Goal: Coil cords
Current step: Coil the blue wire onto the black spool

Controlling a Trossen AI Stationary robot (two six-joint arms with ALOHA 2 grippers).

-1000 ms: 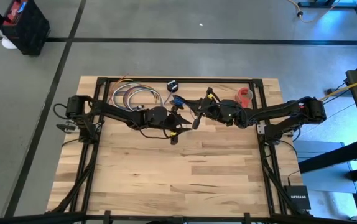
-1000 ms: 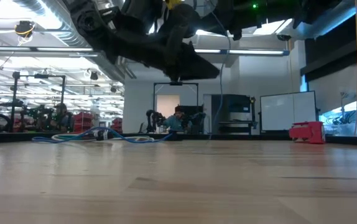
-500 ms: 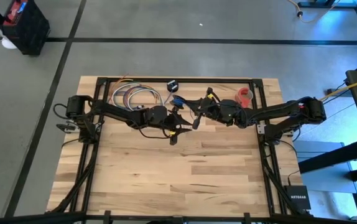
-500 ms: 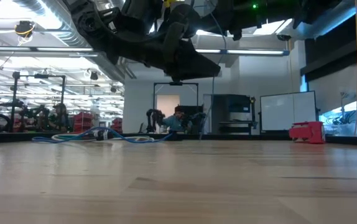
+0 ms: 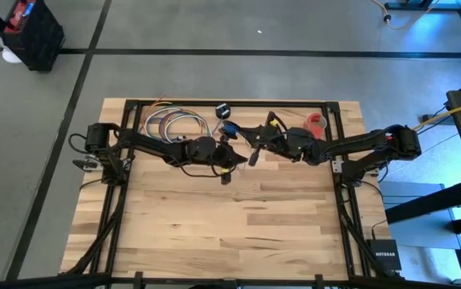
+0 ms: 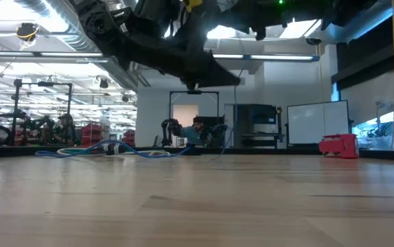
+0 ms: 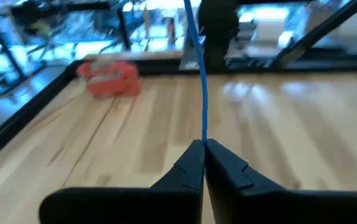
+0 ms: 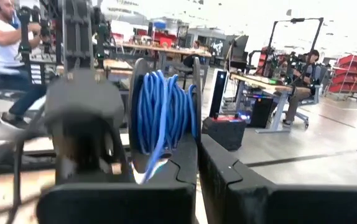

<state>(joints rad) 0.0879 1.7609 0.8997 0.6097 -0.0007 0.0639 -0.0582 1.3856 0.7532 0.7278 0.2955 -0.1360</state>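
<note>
Overhead, left tool (image 7: 203, 147) pinches the cord (image 7: 198, 81), running straight ahead.

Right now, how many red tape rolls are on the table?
1. The red tape roll lies near the table's far edge, right of centre, beside the right arm. None other shows.

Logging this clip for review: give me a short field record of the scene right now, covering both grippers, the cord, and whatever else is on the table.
left gripper: shut on blue cord, raised above table
blue cord: runs taut away from the left fingertips
right gripper: shut, raised, a coil of blue cord just beyond its fingers
loose cords: looped at the table's far left
red tape roll: far right of table
</note>
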